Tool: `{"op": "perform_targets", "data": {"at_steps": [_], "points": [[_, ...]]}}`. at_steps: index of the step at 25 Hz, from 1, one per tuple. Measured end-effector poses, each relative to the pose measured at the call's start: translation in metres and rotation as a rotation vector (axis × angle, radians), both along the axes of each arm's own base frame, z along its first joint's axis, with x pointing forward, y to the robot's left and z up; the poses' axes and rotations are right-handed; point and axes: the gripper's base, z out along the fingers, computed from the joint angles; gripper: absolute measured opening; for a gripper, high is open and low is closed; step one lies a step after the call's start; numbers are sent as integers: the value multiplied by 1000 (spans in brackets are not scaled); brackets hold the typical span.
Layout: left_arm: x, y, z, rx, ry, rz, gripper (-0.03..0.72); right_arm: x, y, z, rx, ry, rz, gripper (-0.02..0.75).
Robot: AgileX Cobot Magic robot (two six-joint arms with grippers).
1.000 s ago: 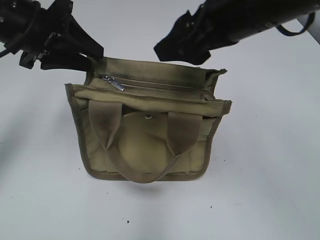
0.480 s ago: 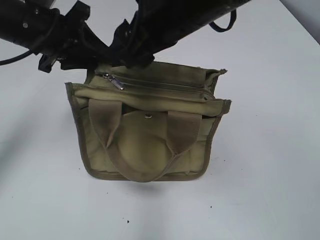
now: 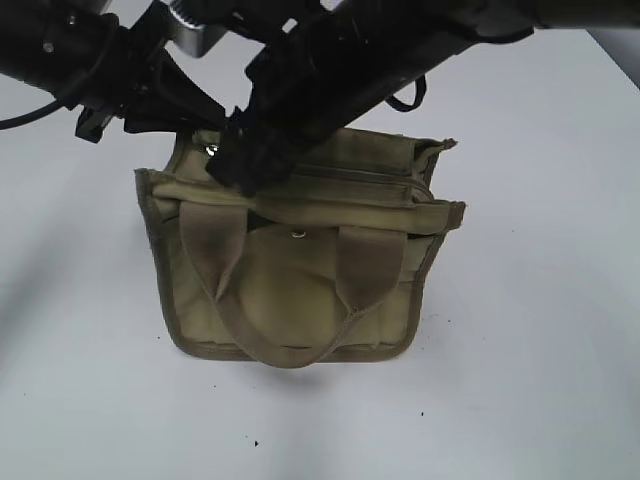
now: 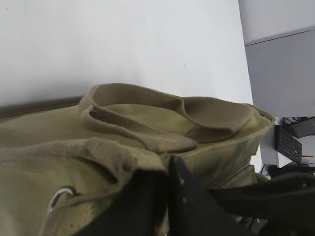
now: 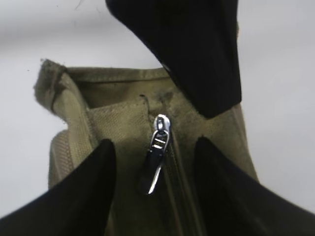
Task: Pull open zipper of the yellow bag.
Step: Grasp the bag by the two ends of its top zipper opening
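The yellow bag (image 3: pixel 290 290) stands on the white table, handles to the front. Its zipper (image 3: pixel 370 180) runs along the top. The silver pull tab (image 5: pixel 156 160) lies at the zipper's left end and is hidden in the exterior view by my right gripper (image 3: pixel 245 170). In the right wrist view my right gripper (image 5: pixel 153 142) is open, with one finger on each side of the tab and not touching it. My left gripper (image 4: pixel 168 169) is shut on the fabric of the bag's (image 4: pixel 113 157) back left top edge.
A round metal snap (image 3: pixel 298 233) sits on the front flap between the two handles (image 3: pixel 215 260). A small metal ring (image 4: pixel 60 196) shows near the left gripper. The two arms cross closely above the bag's left end. Bare white table (image 3: pixel 540 350) surrounds the bag.
My right arm swung left and down across the bag until it straddled and covered the pull tab. My left gripper closed on the bag's back left edge.
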Motion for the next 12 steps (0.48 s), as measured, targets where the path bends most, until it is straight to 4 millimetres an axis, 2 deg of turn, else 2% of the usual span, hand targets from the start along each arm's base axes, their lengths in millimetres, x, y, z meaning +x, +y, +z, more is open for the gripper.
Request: {"op": "perform_targets", "data": {"at_steps": [6, 9, 12], "points": [[-1, 0, 0, 1, 9, -15, 30, 8, 4, -19, -37, 7, -1, 384], [-1, 0, -1, 4, 9, -16, 29, 9, 5, -22, -45, 7, 1, 276], [-1, 0, -1, 4, 11, -17, 29, 9, 5, -24, -52, 17, 6, 127]]}}
